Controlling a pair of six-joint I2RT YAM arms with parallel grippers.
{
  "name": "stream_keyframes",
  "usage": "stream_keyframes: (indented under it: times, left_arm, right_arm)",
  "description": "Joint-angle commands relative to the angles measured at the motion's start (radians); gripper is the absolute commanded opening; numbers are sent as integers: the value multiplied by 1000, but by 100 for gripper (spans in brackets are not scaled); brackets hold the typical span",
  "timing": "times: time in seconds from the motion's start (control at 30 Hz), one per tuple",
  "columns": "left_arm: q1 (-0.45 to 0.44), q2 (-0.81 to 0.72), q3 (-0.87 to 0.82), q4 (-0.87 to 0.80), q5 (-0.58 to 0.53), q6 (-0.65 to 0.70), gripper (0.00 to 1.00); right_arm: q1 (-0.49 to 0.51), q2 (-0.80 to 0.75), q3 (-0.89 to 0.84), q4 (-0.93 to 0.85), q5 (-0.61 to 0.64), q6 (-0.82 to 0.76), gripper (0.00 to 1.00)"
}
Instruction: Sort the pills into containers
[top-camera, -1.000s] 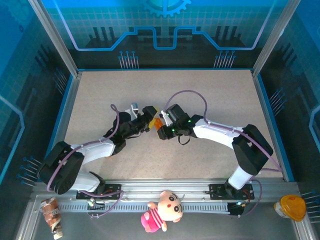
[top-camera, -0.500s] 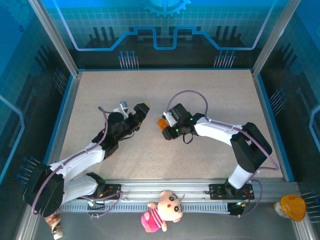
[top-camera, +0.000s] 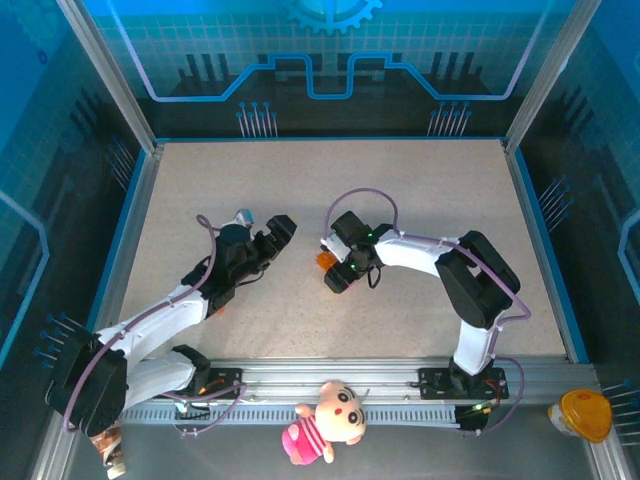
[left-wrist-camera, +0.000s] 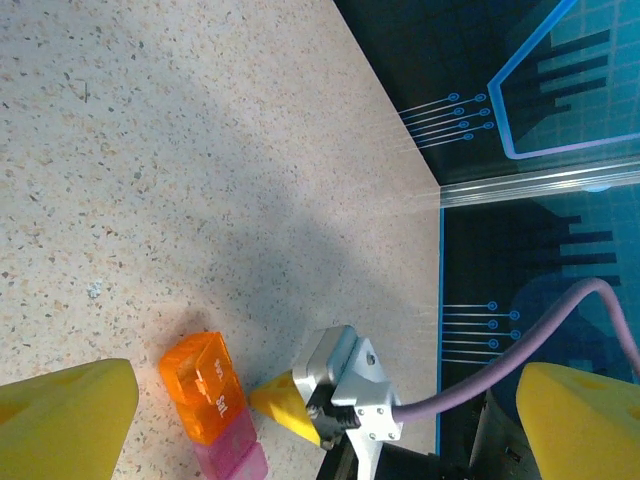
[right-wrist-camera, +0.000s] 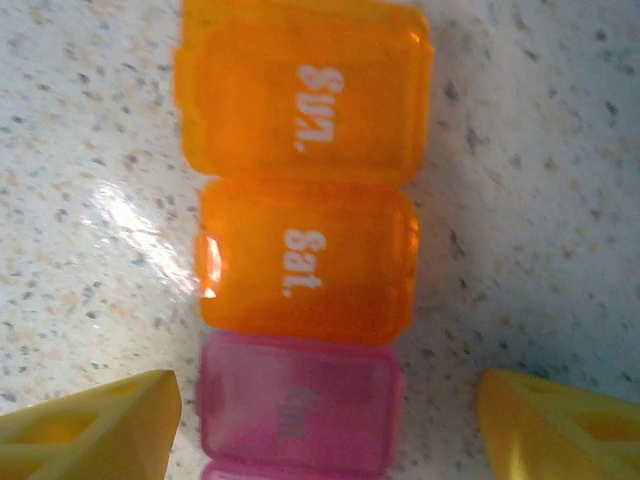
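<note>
Containers (right-wrist-camera: 305, 240), orange-and-pink strip, lids closed, lying on table (top-camera: 420, 200) between the jaws of my right gripper (right-wrist-camera: 325, 415), just sprung apart off it; my left gripper (top-camera: 280, 228), jaws wide, drawn back; strip released, apparently ready for pills.

The containers (right-wrist-camera: 305, 250) are orange with white lettering, then translucent pink; the table (top-camera: 420, 200) is pale beige with fine dark speckles; the far wall (top-camera: 330, 60) blue
</note>
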Motion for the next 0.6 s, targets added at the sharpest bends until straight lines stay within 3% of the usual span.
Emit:
stream_keyframes:
  times: [0.0,0.3,0.57]
  left_arm:
    - [7,-9,42,-25,-3,43,98]
    - [7,19,91,-69,20,106,99]
    - [6,34,160,-191,41,221,99]
  right_arm:
    - [3,-17,-22,-75,77,36,82]
    - [-67,-7,31,-190,252,167,81]
    - [-138,-103,48,-213,179,206,81]
